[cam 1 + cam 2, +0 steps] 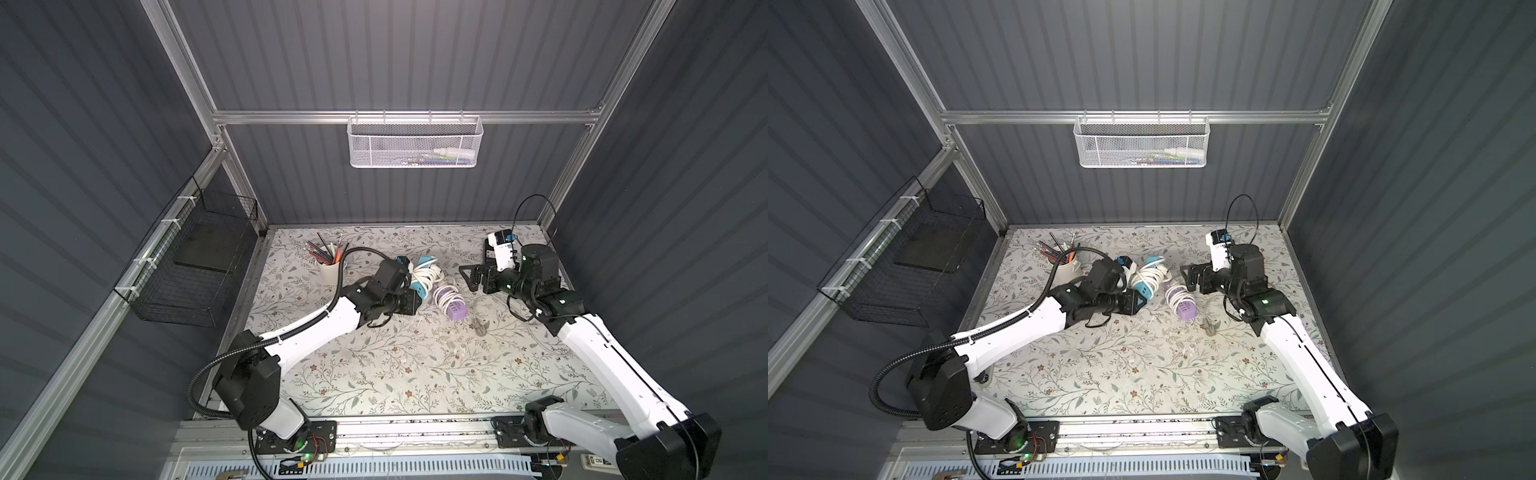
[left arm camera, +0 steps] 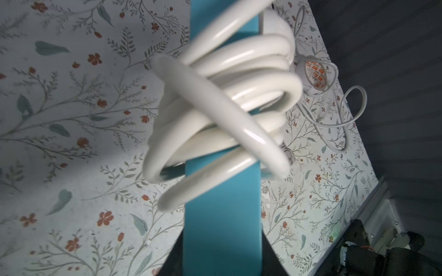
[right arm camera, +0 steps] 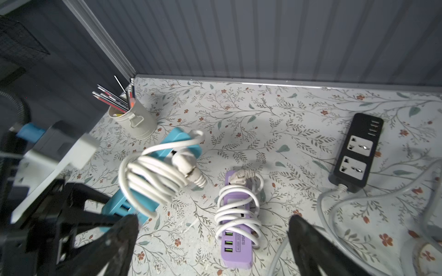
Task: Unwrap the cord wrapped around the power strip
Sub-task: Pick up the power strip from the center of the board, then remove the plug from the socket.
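1. Near the right edge of the floral worktop (image 1: pixel 395 374), a small round piece (image 2: pixel 315 74) with orange print sits among loops of a thin grey cable (image 3: pixel 321 205). Its marks are too blurred to read.
2. The purple power strip (image 3: pixel 235 251) lies flat farther left, wrapped in its own white lead (image 3: pixel 236 224). Its label begins "S20", and the rest is hidden.
3. Beside it, the left end effector (image 2: pixel 221 259) pinches the near end of the blue power strip (image 2: pixel 222 215), which is held aslant with the white cord (image 2: pixel 229 95) wound around its middle.
4. The right end effector (image 3: pixel 212 221) hangs spread wide, gripping nothing.
5. A black power strip (image 3: pixel 356 153) lies farther right, and a pencil cup (image 3: pixel 136 119) stands near the rear left corner.
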Robot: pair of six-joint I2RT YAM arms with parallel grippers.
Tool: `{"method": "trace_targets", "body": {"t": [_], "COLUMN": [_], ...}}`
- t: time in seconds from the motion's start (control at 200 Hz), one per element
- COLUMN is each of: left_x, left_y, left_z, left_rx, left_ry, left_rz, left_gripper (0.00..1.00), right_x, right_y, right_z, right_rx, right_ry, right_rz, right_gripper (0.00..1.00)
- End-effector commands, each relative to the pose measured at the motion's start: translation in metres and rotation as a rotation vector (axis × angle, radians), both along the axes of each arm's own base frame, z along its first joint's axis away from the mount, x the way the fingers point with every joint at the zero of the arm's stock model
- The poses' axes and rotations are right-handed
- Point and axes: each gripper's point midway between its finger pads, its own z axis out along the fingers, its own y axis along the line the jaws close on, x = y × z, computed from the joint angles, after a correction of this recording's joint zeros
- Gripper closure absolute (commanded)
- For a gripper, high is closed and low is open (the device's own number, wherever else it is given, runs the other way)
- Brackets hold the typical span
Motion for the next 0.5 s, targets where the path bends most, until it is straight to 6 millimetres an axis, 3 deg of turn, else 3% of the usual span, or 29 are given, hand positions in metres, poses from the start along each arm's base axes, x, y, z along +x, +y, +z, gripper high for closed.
{"method": "trace_targets", "body": {"t": [0.0, 0.115, 0.22, 0.37, 0.495], "left_x": [0.003, 0.016, 0.025, 0.031, 0.043], "left_y": [-0.003, -0.014, -0.012, 0.009, 0.032], "left_z": [0.029, 0.066, 0.090, 0.095, 0.100], "left_rx": [0.118, 0.101, 0.100, 0.106, 0.056], "left_ry": [-0.083, -0.157, -0.202, -0.206, -0.222], "left_rz": [-0.223, -0.335, -0.414, -0.503, -0.472], "left_gripper": [1.00, 1.00, 1.00, 1.00, 1.00], "right_x": [-0.008, -0.012, -0.015, -0.024, -0.025], "right_y": [0.011, 0.014, 0.014, 0.013, 0.013], "right_z": [0.019, 0.024, 0.030, 0.042, 0.041], "right_rx": [0.010, -0.006, -0.008, -0.004, -0.032], "right_ry": [-0.092, -0.123, -0.149, -0.214, -0.228], "right_rz": [0.073, 0.091, 0.096, 0.109, 0.111], "right_gripper": [0.01, 0.01, 0.01, 0.01, 0.01]}}
